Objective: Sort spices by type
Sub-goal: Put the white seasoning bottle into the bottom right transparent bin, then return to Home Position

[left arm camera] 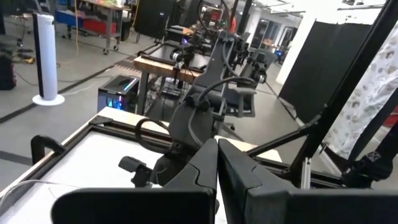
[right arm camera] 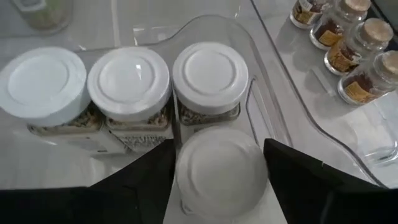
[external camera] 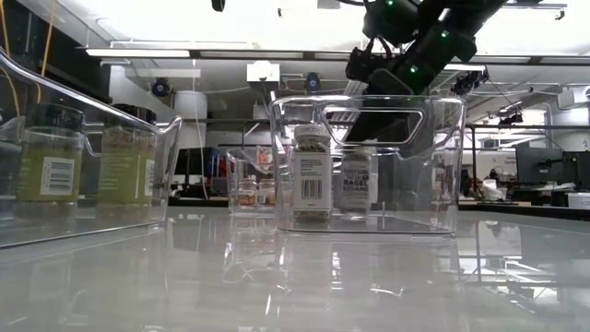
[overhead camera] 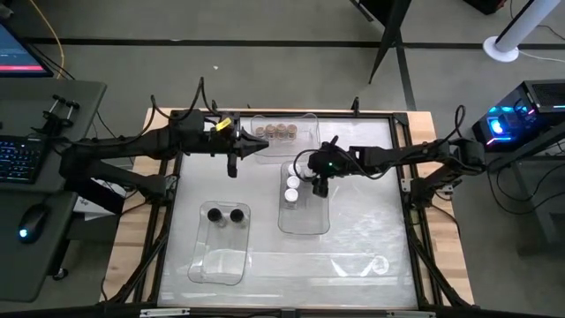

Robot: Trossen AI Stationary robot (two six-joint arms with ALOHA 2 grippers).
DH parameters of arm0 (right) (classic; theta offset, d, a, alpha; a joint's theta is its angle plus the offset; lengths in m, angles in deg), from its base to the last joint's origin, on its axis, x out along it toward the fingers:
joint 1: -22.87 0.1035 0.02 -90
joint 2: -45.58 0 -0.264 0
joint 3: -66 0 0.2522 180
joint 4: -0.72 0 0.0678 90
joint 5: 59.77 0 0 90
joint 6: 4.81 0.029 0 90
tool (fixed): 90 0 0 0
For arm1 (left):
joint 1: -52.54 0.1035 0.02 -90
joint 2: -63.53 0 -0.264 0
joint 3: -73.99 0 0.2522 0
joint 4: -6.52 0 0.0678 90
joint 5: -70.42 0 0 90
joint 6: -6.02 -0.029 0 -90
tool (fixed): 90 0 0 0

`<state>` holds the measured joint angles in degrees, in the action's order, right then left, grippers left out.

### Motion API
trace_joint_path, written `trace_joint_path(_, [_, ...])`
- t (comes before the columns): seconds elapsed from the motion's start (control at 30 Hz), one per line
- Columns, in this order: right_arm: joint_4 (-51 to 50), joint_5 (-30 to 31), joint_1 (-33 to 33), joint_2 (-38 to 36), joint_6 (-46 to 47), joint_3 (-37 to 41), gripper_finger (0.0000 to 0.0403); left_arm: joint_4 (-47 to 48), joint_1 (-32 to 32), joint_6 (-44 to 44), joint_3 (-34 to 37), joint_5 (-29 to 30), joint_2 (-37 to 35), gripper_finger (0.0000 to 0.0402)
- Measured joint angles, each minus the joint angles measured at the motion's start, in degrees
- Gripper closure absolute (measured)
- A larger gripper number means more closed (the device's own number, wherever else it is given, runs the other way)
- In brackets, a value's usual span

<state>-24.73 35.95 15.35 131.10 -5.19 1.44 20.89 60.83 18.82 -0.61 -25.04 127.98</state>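
White lid, round and smooth, fills the gap between the right gripper's two dark fingers, which stand spread at either side of it; whether they press it cannot be told. Just beyond sit three more white jars in a row, touching, with greenish-tan contents and pale labels too small to read. All of these are in the middle bin, near the table's centre, where the right gripper hangs at the bin's 12 o'clock end.

At table height one jar in this bin shows a white label with a barcode; its print is unreadable.

Tan jars, four in a row with cork-coloured lids and reddish-brown contents, stand in the far bin at 12 o'clock. Two black jars sit side by side in the near-left bin at 8 o'clock; seen low, they hold yellow-green matter and bear barcoded labels.

Over the table's 11 o'clock part, the left gripper waits beside the far bin, its fingers pressed together on nothing.
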Motion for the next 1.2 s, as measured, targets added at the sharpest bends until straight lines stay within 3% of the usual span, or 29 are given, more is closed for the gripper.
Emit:
trace_joint_path(0.23, [0.52,0.11,0.0,0.0,-1.43,-0.02,0.0144,1.67,0.0,-0.98,0.0,0.0,0.0,0.0401])
trace_joint_path(0.4, [1.63,3.86,0.0,0.0,-5.85,-2.61,0.0143,1.8,0.03,-1.12,0.0,0.0,0.0,0.0401])
trace_joint_path(0.63, [-18.76,4.43,0.0,0.0,-8.53,-16.72,0.0143,13.62,2.96,-5.99,-0.55,4.11,-6.58,0.0402])
trace_joint_path(0.8, [-30.31,5.43,0.0,-0.19,-3.09,-24.86,0.0164,20.26,4.85,-7.41,1.11,4.61,-13.74,0.0402])
trace_joint_path(0.9, [-34.43,5.16,0.48,-1.96,1.73,-25.86,0.0221,13.03,4.83,-5.24,9.78,4.65,-18.98,0.0402])
trace_joint_path(1.07, [-36.67,3.47,2.52,-7.49,12.14,-22.21,0.0376,-17.48,3.97,7.42,33.23,4.66,-26.0,0.0402])
trace_joint_path(1.2, [-34.84,3.22,5.0,-13.16,24.75,-15.9,0.0386,-37.51,0.67,18.7,47.77,4.93,-28.14,0.0401])
